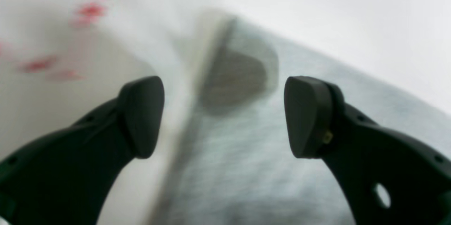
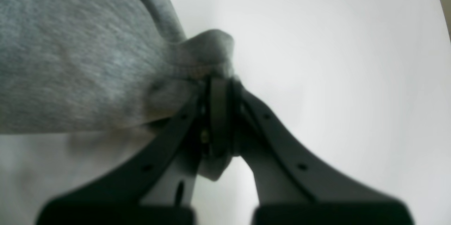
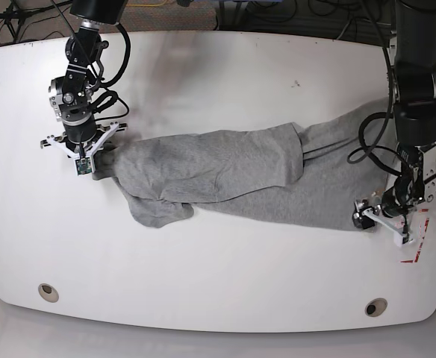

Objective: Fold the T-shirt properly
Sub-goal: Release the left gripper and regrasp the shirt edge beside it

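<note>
The T-shirt (image 3: 210, 168) is lying partly folded over the white table (image 3: 203, 283); cables are running behind it, and two round holes are showing in the table's near corners. The right end effector (image 2: 220, 80) is pinching a bunched bit of the T-shirt. The left end effector (image 1: 223, 117) is standing wide over the T-shirt's corner. The left wrist view is showing red marks beside the T-shirt; the right wrist view is showing a seam at the pinched part.

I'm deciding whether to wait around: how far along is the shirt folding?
Partly folded: one layer of the T-shirt already lies over another. In hand: the right gripper is shut on a bunched end; the left gripper is open over a corner. Left: a compact, even fold.
</note>
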Robot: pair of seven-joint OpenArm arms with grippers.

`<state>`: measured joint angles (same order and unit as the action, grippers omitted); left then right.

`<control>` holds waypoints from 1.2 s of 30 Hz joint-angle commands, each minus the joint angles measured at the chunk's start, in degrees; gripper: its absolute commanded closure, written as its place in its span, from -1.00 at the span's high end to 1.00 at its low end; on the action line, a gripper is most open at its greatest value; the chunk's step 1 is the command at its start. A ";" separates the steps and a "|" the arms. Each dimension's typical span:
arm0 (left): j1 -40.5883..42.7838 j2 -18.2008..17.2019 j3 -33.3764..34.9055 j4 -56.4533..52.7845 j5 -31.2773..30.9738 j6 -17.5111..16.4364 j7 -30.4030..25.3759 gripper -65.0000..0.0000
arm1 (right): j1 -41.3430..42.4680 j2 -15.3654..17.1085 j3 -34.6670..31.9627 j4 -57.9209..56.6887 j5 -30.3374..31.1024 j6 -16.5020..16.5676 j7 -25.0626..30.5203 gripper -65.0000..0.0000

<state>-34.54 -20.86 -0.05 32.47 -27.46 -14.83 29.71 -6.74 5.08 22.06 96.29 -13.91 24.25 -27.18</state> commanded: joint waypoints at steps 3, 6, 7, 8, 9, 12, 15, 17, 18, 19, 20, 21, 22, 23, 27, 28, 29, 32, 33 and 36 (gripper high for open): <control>-1.37 1.65 1.33 0.37 -0.45 -1.39 3.38 0.56 | 0.72 0.59 0.13 0.90 0.24 -0.12 1.38 -1.00; -1.37 2.01 1.94 0.37 -0.45 -1.39 3.47 0.56 | 0.72 0.59 0.13 0.90 0.24 -0.12 1.38 -1.00; -1.37 2.01 2.03 0.37 -0.45 -1.39 3.38 0.56 | 0.72 0.59 0.13 0.90 0.24 -0.12 1.38 -1.00; -1.37 2.01 2.03 0.37 -0.45 -1.39 3.38 0.56 | 0.72 0.59 0.13 0.90 0.24 -0.12 1.38 -1.00; -1.28 2.01 2.03 0.37 -0.45 -1.39 3.38 0.55 | 0.72 0.59 0.13 0.90 0.24 -0.12 1.38 -1.00; -1.19 2.01 2.03 0.37 -0.45 -1.39 3.30 0.41 | 0.72 0.59 0.13 0.90 0.24 -0.12 1.38 -1.00; -1.19 2.01 2.03 0.37 -0.45 -1.39 3.21 0.07 | 0.72 0.59 0.13 0.90 0.24 -0.12 1.38 -1.00; -1.10 2.01 2.03 0.37 -0.45 -1.39 3.12 -0.34 | 0.72 0.59 0.13 0.90 0.24 -0.12 1.38 -1.00; -1.10 2.01 2.03 0.37 -0.45 -1.39 3.12 -0.56 | 0.72 0.59 0.13 0.90 0.24 -0.12 1.38 -1.00; -1.10 2.01 2.03 0.37 -0.45 -1.39 3.12 -0.71 | 0.72 0.59 0.13 0.90 0.24 -0.12 1.38 -1.00; -1.10 2.01 1.86 0.37 -0.45 -1.39 3.12 -0.93 | 0.72 0.59 0.13 0.90 0.24 -0.12 1.38 -1.00; -1.10 2.01 1.86 0.37 -0.45 -1.39 3.12 -1.00 | 0.72 0.59 0.13 0.90 0.24 -0.12 1.38 -1.00; -1.10 2.01 1.86 0.37 -0.45 -1.39 3.12 -1.00 | 0.72 0.59 0.13 0.90 0.24 -0.12 1.38 -1.00; -1.10 2.01 1.86 0.37 -0.45 -1.39 3.21 -1.00 | 0.72 0.59 0.13 0.90 0.24 -0.12 1.38 -1.00; -1.28 2.01 1.77 0.45 -0.45 -1.39 3.21 -1.00 | 0.72 0.59 0.13 0.90 0.24 -0.12 1.38 -1.00; -1.37 2.01 1.77 0.45 -0.54 -1.39 3.21 -1.00 | 0.72 0.59 0.13 0.90 0.24 -0.12 1.38 -1.00; -1.37 2.01 1.77 0.45 -0.62 -1.39 3.30 -1.00 | 0.81 0.59 0.13 0.90 0.24 -0.12 1.38 -1.00; -1.54 2.01 1.77 1.42 -0.71 -1.39 3.56 -1.00 | 1.86 0.59 0.48 1.07 0.24 -0.12 1.38 -1.00; -1.54 2.01 1.77 2.56 -0.71 -1.39 4.00 -1.00 | 2.22 0.59 0.57 0.98 0.15 -0.12 1.38 -1.00; -1.19 2.01 1.59 7.40 -0.71 -1.39 6.55 -1.00 | 2.74 1.12 0.57 0.98 0.15 -0.12 1.38 -1.00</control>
<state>-34.28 -18.50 1.76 35.90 -27.73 -16.03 34.22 -5.41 5.21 22.46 96.27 -13.93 24.27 -27.24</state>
